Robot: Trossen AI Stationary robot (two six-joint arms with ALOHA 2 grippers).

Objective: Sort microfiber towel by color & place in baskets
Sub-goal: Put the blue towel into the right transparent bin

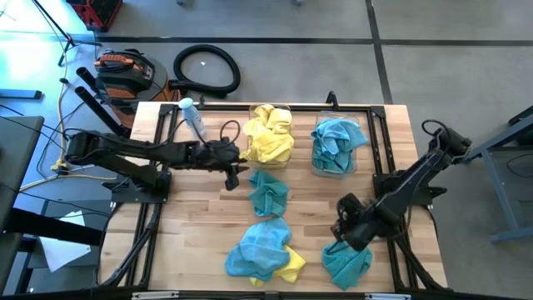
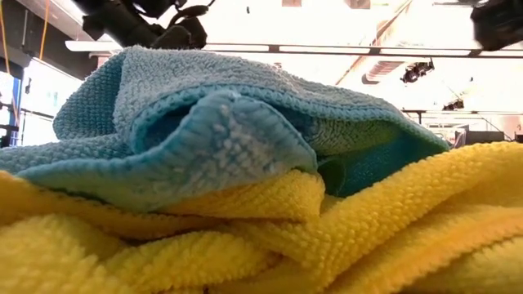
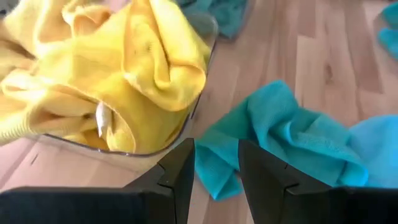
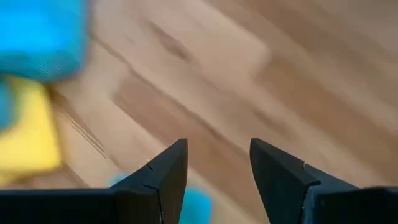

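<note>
Dark jointed arms, black angular fingers (image 3: 180, 180)

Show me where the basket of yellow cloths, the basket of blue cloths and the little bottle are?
Basket of yellow cloths (image 1: 287, 158), high view, its clear front corner.
Basket of blue cloths (image 1: 319, 169), high view, its clear front corner.
Bottle (image 1: 194, 122), high view, middle of its clear body.

The desk (image 1: 191, 242) is a light wooden butcher-block top with a black frame running along its edges. Toward its far edge stand two clear plastic baskets side by side, one (image 1: 287, 112) heaped with yellow microfiber towels, the other (image 1: 360, 125) with teal-blue ones, and a small clear bottle with a blue cap (image 1: 192, 117) lies near the far left corner. A teal towel (image 1: 269, 193) lies at the desk's middle, a teal-and-yellow pile (image 1: 265, 253) at the near edge, and another teal towel (image 1: 347, 262) toward the near right corner.
</note>
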